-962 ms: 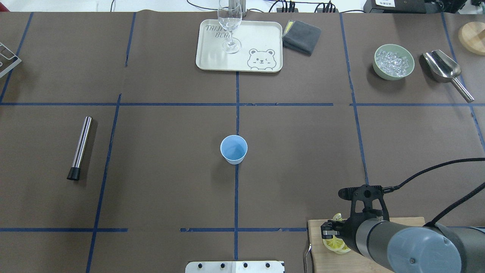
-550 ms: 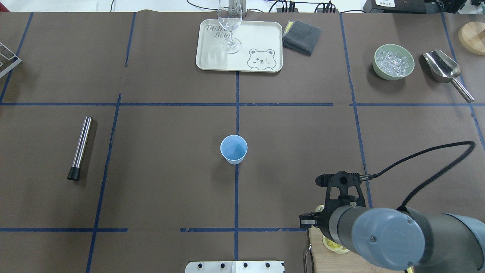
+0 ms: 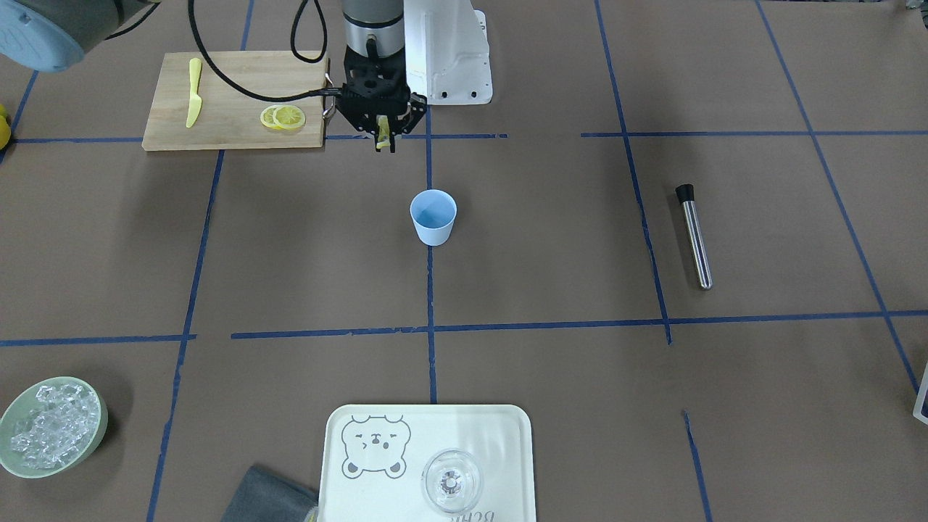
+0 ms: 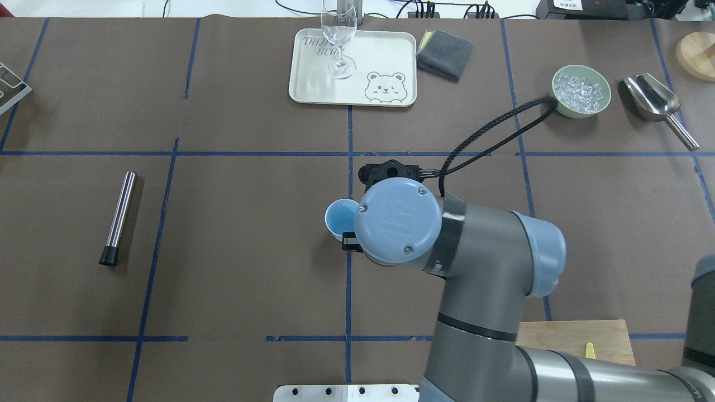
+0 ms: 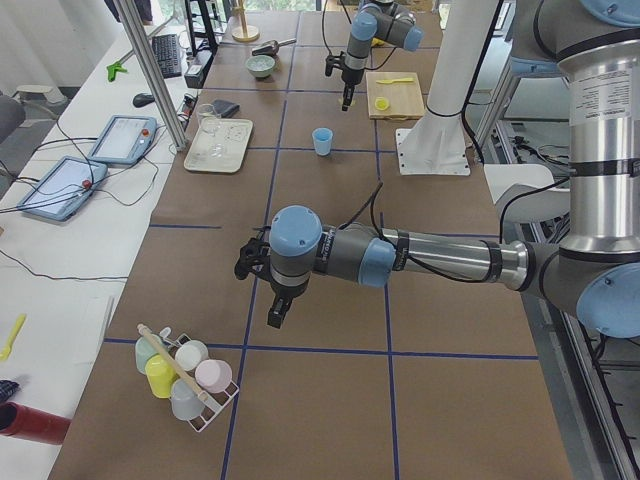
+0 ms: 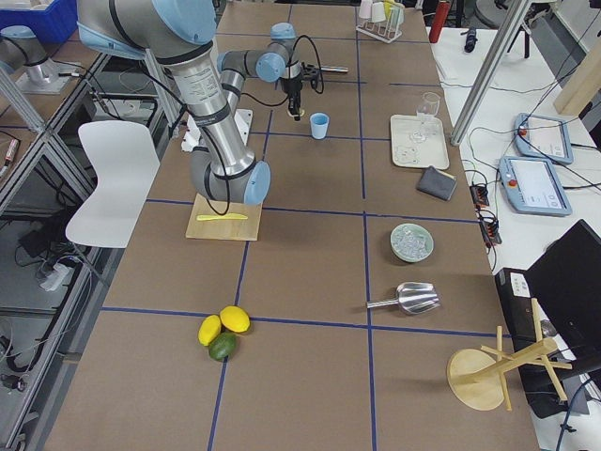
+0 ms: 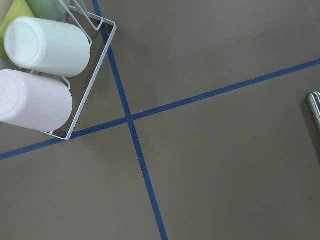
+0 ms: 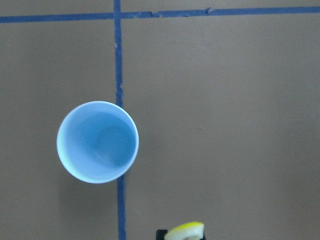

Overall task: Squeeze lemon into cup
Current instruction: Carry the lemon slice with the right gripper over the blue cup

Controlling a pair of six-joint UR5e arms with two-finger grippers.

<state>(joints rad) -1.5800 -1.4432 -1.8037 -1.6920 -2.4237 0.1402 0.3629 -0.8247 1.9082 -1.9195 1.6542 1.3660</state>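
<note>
The right arm has swung away from the cutting board [image 3: 168, 116] and now reaches to the middle of the overhead view. A second ago it was in the lower right corner over the board; now its wrist covers the right edge of the cup [image 4: 338, 216]. The right pincer [image 3: 385, 143] is clenched on a lemon slice [image 3: 381, 131], held on edge between the fingers, and the slice's yellow rim peeks in at the bottom centre of the right wrist view. Two other slices [image 3: 283, 116] lie on the board in the upper left of the front view, so the pick-up looks done and the carry nearly so. The cup stands upright at the centre of the table on the blue tape line, where it stood before, and it looks empty. In the wrist view it sits left of centre with the slice off to its lower right, so the slice is probably not yet over the opening. A small shift toward the cup seems needed before a squeeze would drip inside. The left pincer [image 5: 279, 316] hangs far off near a rack [image 7: 100, 60] of cups, and whether it is released or clenched cannot be told.
</note>
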